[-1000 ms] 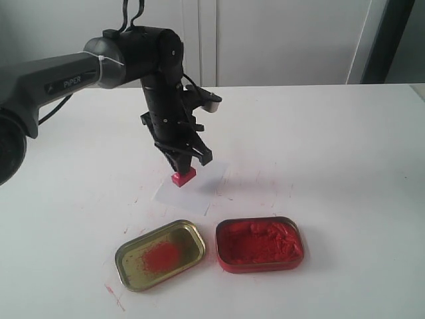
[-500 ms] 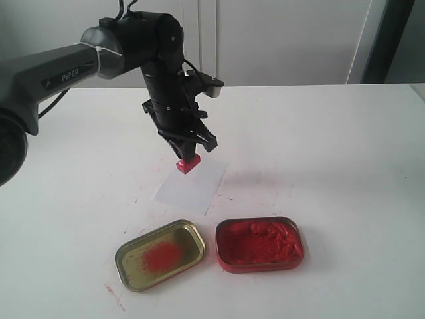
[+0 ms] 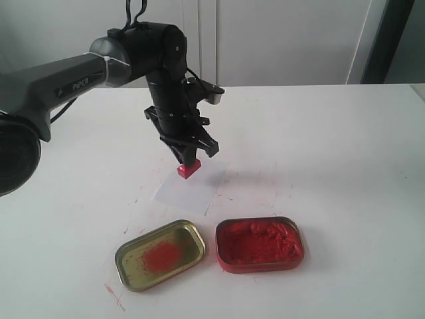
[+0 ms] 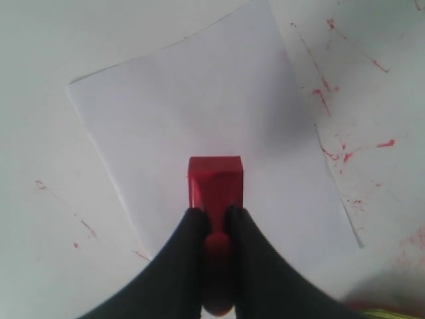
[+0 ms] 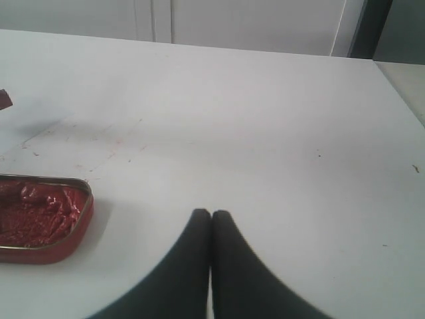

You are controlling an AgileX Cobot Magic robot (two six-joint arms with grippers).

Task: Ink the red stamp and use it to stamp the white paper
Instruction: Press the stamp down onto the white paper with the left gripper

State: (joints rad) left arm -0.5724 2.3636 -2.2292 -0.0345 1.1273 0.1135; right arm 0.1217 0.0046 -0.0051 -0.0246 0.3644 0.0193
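The left hand (image 3: 188, 158) was clamped on the red stamp (image 3: 188, 169), holding it face-down over the white paper (image 3: 191, 189) mid-surface. No print showed, so pressing seemingly remained, and inking was unconfirmed. Near the front edge sat a gold lid (image 3: 160, 256), then a red paste tin (image 3: 259, 244). The right hand (image 5: 211, 219) was closed and empty. The white surface (image 3: 345, 146) was red-flecked, with pale cabinet doors (image 3: 265, 40) behind.

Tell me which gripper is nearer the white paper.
Left. The left gripper holds the red stamp over the white paper; the right gripper, shut, sits away from it, beyond the red paste tin.
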